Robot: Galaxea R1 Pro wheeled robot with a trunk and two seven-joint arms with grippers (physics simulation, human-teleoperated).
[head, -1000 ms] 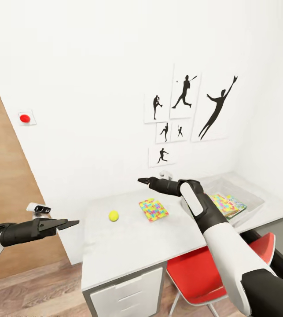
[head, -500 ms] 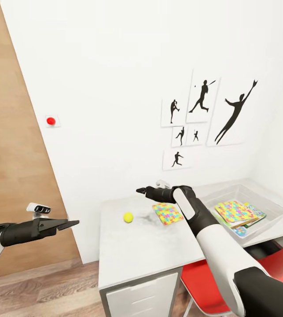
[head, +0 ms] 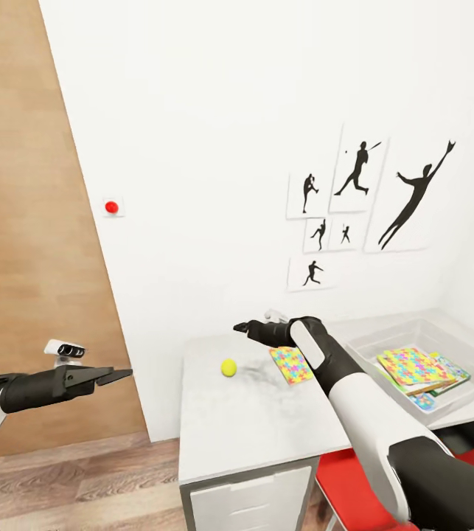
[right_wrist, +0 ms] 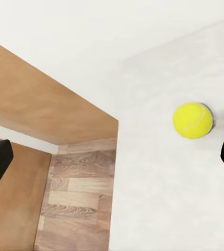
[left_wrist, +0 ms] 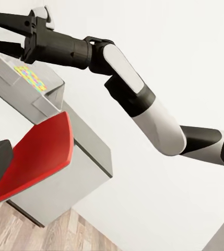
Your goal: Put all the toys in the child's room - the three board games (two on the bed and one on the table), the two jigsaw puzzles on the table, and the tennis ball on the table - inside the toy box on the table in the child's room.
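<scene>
- A white wall hung with black silhouette posters (head: 354, 210) is backing a white worktop (head: 266, 424), with a wooden panel (head: 37, 221) standing at the left and a red chair (head: 354, 490) tucked under the worktop's front edge.
- Compared with the earlier frames, the whole scene is sitting further right in the head view; the camera is turning, and the things on the worktop are keeping their places.
- The right pincer (head: 242, 326) is hovering above the worktop's rear part, its fingers spread apart.
- The tennis ball (head: 228, 367) is lying on the worktop below and just ahead of that pincer, not touched by it; in the right wrist view the ball (right_wrist: 193, 120) is sitting between the two fingertips' lines.
- A jigsaw puzzle (head: 291, 365) is lying flat beside the right forearm.
- The toy box (head: 384, 339) is standing at the worktop's right end, holding colourful flat boxes (head: 416, 369).
- The left pincer (head: 119, 375) is hanging off the worktop's left side, well apart from the ball, fingers spread apart.
</scene>
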